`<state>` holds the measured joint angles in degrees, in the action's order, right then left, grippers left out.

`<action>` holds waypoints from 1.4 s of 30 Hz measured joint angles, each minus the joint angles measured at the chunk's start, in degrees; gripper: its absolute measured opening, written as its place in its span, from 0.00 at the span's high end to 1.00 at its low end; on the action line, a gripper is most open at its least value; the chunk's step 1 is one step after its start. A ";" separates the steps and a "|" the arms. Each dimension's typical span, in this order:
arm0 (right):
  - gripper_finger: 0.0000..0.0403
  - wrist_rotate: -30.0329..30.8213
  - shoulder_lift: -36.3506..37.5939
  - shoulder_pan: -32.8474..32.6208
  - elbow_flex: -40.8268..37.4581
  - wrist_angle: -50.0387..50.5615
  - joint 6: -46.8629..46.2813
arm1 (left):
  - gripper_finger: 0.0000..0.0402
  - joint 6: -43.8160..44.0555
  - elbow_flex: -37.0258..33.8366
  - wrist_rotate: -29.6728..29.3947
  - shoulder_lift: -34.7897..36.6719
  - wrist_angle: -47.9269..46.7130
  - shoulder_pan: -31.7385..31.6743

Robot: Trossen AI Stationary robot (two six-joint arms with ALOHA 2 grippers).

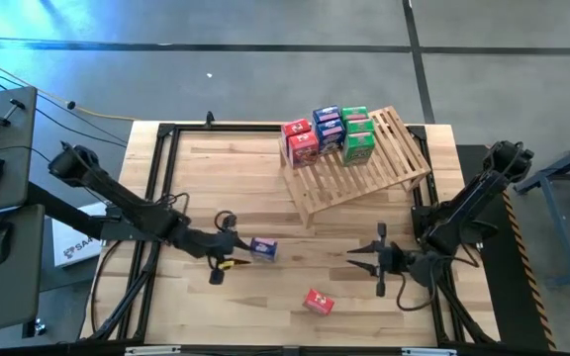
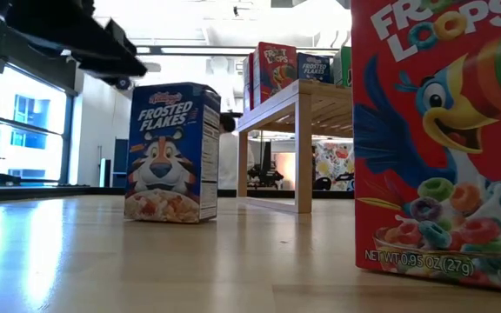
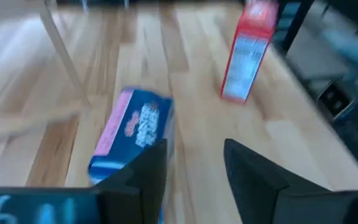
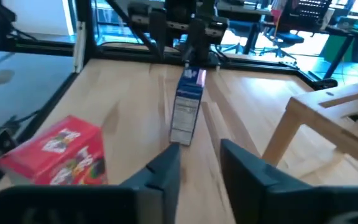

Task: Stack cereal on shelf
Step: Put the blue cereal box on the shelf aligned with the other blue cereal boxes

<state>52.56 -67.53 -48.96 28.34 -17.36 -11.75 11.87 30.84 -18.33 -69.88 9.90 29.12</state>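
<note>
A blue cereal box (image 1: 263,249) stands upright on its base on the table; it also shows in the low view (image 2: 172,152). My left gripper (image 1: 236,255) is open just left of it and a little above its top. In the left wrist view (image 3: 194,168) the box (image 3: 132,134) lies off to one side of the fingers, with no touch showing. A red box (image 1: 318,302) stands near the front edge. My right gripper (image 1: 356,257) is open and empty, facing the blue box (image 4: 188,106). The slatted shelf (image 1: 384,168) at the back right holds several red, blue and green boxes (image 1: 330,129).
A black frame (image 1: 156,198) runs along the table's edges. The shelf's legs (image 2: 303,148) stand on the table behind the blue box. Bare wood lies between the two grippers and at the far left of the table (image 1: 216,168).
</note>
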 joint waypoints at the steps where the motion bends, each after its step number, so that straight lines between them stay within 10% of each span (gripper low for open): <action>1: 0.72 -0.46 -0.09 0.81 0.00 -0.57 0.35 | 0.65 -0.71 -1.78 -0.01 0.74 3.25 0.03; 14: 0.35 -8.99 -13.17 9.98 10.52 -2.69 6.37 | 0.85 -9.92 -16.17 -0.17 4.32 29.80 -4.09; 30: 0.32 -21.53 -26.77 20.09 30.96 8.35 5.39 | 0.89 -12.80 -16.97 -0.09 4.32 31.37 -9.38; 42: 0.32 -25.83 -27.36 21.35 32.39 9.48 5.28 | 0.89 -13.70 -16.97 -0.07 4.30 32.38 -9.68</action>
<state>26.73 -94.89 -27.62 60.73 -7.88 -6.48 -1.83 13.87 -18.39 -65.58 42.28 19.44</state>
